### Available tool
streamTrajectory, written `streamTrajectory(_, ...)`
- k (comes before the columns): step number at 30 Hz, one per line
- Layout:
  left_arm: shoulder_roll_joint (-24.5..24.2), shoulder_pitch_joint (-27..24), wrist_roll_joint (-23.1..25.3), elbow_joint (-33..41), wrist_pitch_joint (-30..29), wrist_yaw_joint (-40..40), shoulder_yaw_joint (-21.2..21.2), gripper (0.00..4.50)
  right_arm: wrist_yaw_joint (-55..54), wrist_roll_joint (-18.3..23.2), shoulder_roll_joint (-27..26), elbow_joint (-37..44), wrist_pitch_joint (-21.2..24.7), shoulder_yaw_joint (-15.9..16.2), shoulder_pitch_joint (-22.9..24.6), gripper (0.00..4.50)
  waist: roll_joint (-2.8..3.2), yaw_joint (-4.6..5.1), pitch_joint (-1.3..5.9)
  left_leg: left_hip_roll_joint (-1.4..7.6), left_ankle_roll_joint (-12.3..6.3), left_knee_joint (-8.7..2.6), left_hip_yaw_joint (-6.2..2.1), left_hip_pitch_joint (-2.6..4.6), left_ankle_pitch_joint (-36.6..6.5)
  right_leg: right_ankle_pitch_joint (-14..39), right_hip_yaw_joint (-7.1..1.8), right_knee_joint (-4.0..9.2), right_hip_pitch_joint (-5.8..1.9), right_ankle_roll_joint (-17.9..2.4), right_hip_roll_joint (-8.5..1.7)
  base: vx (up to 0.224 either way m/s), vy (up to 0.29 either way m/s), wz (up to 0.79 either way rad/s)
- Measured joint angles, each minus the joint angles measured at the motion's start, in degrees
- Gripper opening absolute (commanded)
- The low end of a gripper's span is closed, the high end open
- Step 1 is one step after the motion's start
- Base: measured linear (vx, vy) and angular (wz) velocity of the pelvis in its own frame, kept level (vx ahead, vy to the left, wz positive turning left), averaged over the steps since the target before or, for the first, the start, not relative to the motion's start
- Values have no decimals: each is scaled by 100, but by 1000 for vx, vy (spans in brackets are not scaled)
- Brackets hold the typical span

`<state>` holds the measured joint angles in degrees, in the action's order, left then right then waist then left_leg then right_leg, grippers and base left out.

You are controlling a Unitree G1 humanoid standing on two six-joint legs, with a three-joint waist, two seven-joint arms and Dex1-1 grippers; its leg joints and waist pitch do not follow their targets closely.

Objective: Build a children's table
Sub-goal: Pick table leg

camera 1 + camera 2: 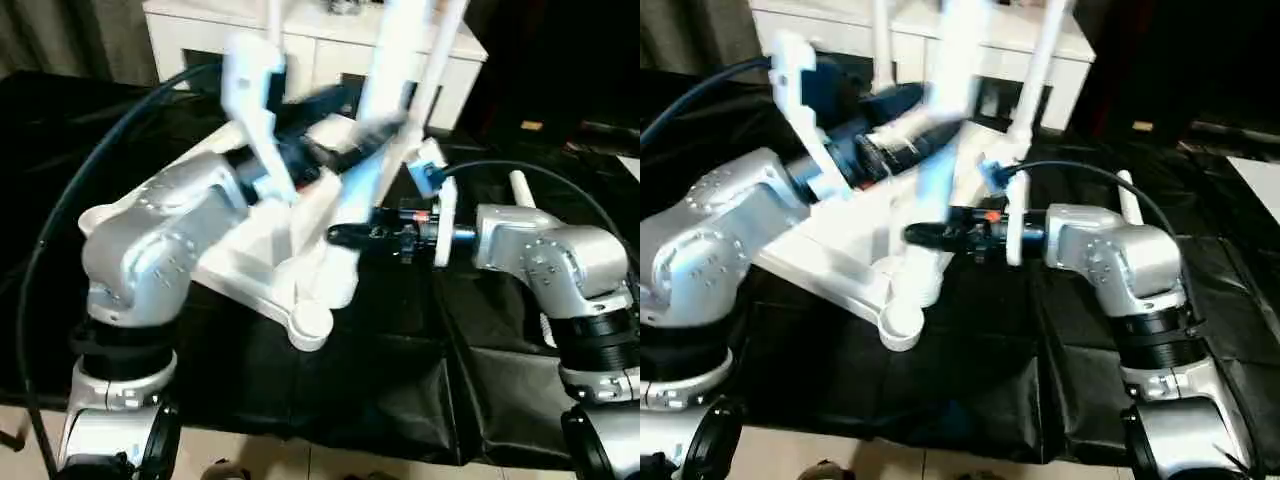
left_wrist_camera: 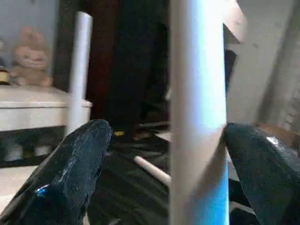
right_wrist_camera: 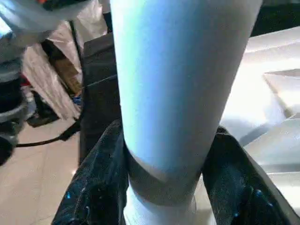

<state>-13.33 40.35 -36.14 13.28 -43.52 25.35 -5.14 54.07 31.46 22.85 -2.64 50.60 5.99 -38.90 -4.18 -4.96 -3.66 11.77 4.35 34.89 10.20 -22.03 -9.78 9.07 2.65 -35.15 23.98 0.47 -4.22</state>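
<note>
The white table top [image 1: 255,262] lies upside down on the black cloth, tilted, with its ribbed underside up. Several white legs rise from it. My right gripper [image 3: 166,154] is shut on the nearest leg [image 1: 385,95] low down, close to its socket, with a black finger pressed against each side. My left gripper [image 2: 164,136] stands open around the same leg higher up: one finger [image 2: 262,164] touches it and the other finger [image 2: 79,159] is apart from it. Two more upright legs [image 1: 445,45] [image 2: 79,65] stand behind.
A loose white leg [image 1: 520,188] lies on the cloth beside my right forearm. A white cabinet [image 1: 190,35] stands behind the table. A bare corner socket [image 1: 310,325] of the top points toward me. The cloth's front edge drops to a tiled floor [image 1: 330,465].
</note>
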Motion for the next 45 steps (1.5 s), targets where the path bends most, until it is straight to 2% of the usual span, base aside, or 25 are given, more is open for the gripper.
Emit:
streamTrajectory(4,-140,-1,35,-1,20,-77,-157,443,-163,-137,-40,-47,-216,3,-19,185,0,-12,0,0,1,1,0,1,0,-2,0,-3,-2,-2,-1,0,0,0)
streamTrajectory(6,-147,-1,108,-21,36,-130,-163,443,-274,-343,-47,-83,-398,98,-83,185,1,-19,-1,-1,2,3,0,1,1,-3,-1,-5,-4,-4,-2,0,0,0)
streamTrajectory(8,5,-1,125,-57,62,-209,-119,443,-502,-747,-47,-89,-676,334,-167,185,1,-20,-1,-1,4,4,-1,1,2,-4,0,-4,-7,-5,-3,0,0,0)
streamTrajectory(12,322,-1,145,-77,107,-335,-82,443,-1152,-1159,-395,-156,-830,454,-174,185,8,-2,-4,-1,7,5,-3,2,4,-6,0,-7,-7,-5,-3,0,0,0)
streamTrajectory(15,465,1,6,-77,137,-321,-50,443,-1493,-1206,-608,-280,-811,460,-179,185,18,-1,-11,-1,7,4,-5,2,4,-8,1,-12,-4,-9,-2,0,0,0)
streamTrajectory(20,485,0,-10,-77,134,-197,238,443,-1699,-1232,-824,-304,-808,465,-376,185,39,3,-22,-1,8,4,-5,1,4,-8,0,-10,-3,-9,-1,0,0,0)
streamTrajectory(26,31,-160,363,-140,350,139,500,443,-1849,-1271,-606,-339,-720,261,-395,185,47,-4,-26,-1,8,4,-6,2,5,-8,0,-10,-6,-8,0,0,0,0)
streamTrajectory(31,-38,-158,438,-243,382,176,509,443,-1604,-1451,-309,-283,-678,521,-393,185,49,3,-26,0,11,4,-6,5,7,-8,0,-15,-5,-9,0,0,0,0)
streamTrajectory(36,409,-48,416,-398,495,135,530,443,-1603,-1638,-403,-35,-617,1037,-324,185,53,3,-27,0,12,4,-6,5,7,-9,-1,-16,-5,-10,1,0,0,0)
streamTrajectory(40,500,23,322,-408,519,86,509,443,-1638,-1737,-447,-24,-617,1090,-324,185,64,1,-23,0,12,4,-6,7,7,-10,-1,-17,-6,-11,1,0,0,0)
streamTrajectory(43,530,25,340,-421,523,-15,508,408,-1702,-1811,-471,-25,-617,1119,-324,185,64,0,-23,0,12,5,-7,7,7,-10,-1,-17,-7,-11,1,0,0,0)
streamTrajectory(45,564,38,393,-494,528,-117,495,405,-1772,-1811,-532,-25,-617,1120,-324,185,65,3,-23,0,12,5,-7,7,7,-11,-1,-17,-7,-12,1,0,0,0)
